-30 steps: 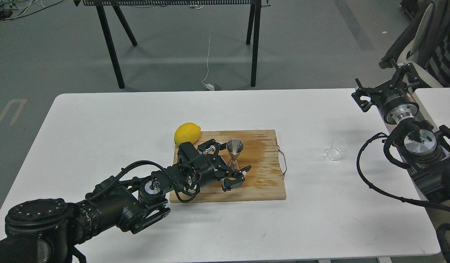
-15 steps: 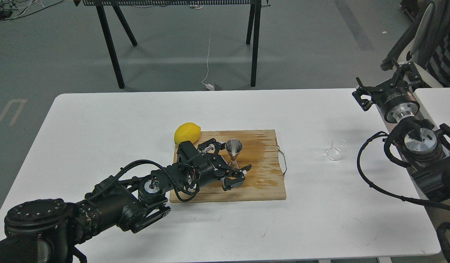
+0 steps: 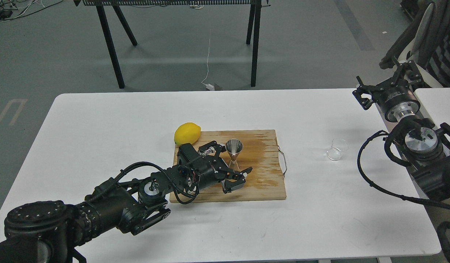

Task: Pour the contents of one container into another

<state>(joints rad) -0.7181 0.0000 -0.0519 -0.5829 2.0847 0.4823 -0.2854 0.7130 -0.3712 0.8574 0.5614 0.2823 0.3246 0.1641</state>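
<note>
The steel jigger (image 3: pixel 234 148) stands upright on the wooden cutting board (image 3: pixel 265 182), near the board's middle. My left gripper (image 3: pixel 233 161) reaches in from the left and is open; one finger lies behind the jigger's left side and the other in front of its base, so the lower cone sits between them. Whether the fingers touch the jigger I cannot tell. The clear glass cup (image 3: pixel 336 149) rests alone on the white table to the right of the board. My right gripper (image 3: pixel 385 83) hangs open, high at the table's far right edge, well away from the cup.
A yellow lemon (image 3: pixel 187 133) lies at the board's back left corner, just behind my left wrist. The board has a wire handle (image 3: pixel 283 160) on its right side. A black trestle stand (image 3: pixel 115 47) is on the floor beyond the white table (image 3: pixel 100 120).
My left gripper has hardly moved around the jigger's base. The right gripper has not moved. Jigger, cup and lemon have not moved.
</note>
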